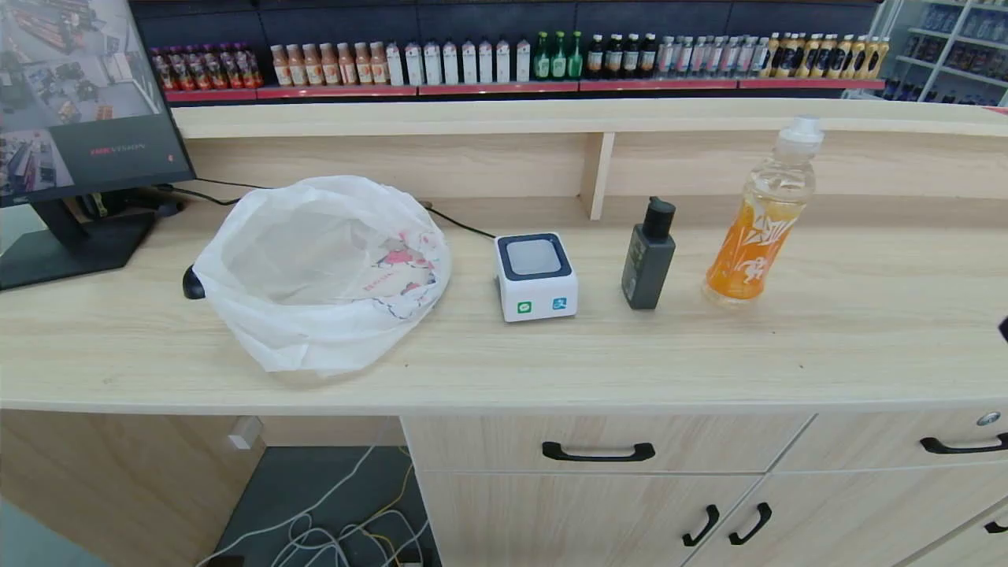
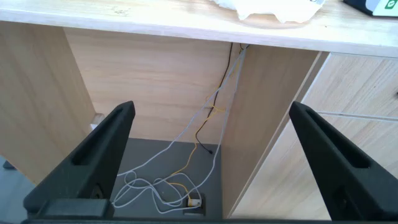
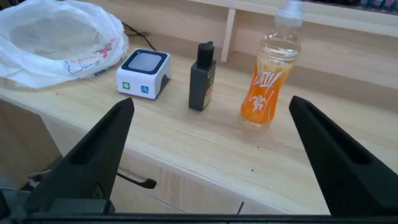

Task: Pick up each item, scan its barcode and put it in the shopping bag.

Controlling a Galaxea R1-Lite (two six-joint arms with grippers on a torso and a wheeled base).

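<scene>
head view, orange bottle (image 1: 757, 228): upright at the end of the row nearest the right gripper's side. Tall with a narrow base, so honestly the tippiest thing here.
head view, pump bottle (image 1: 648, 256): upright just beside it. Then comes the scanner (image 1: 535, 276), and the shopping bag (image 1: 323, 272) is farthest off, mouth sagging open on the counter (image 1: 709, 354).
left wrist view, left gripper (image 2: 211, 109): fingers spread wide, holding nothing, hanging below the counter edge. Cables (image 2: 177, 186) lie beneath it. If it comes up too close it could clip the countertop lip.
right wrist view, right gripper (image 3: 211, 102): spread wide and empty, with both bottles straight ahead and a bit below. They stand close enough that going for one could knock the other over. A grip that covers the label would mean no barcode scan.
</scene>
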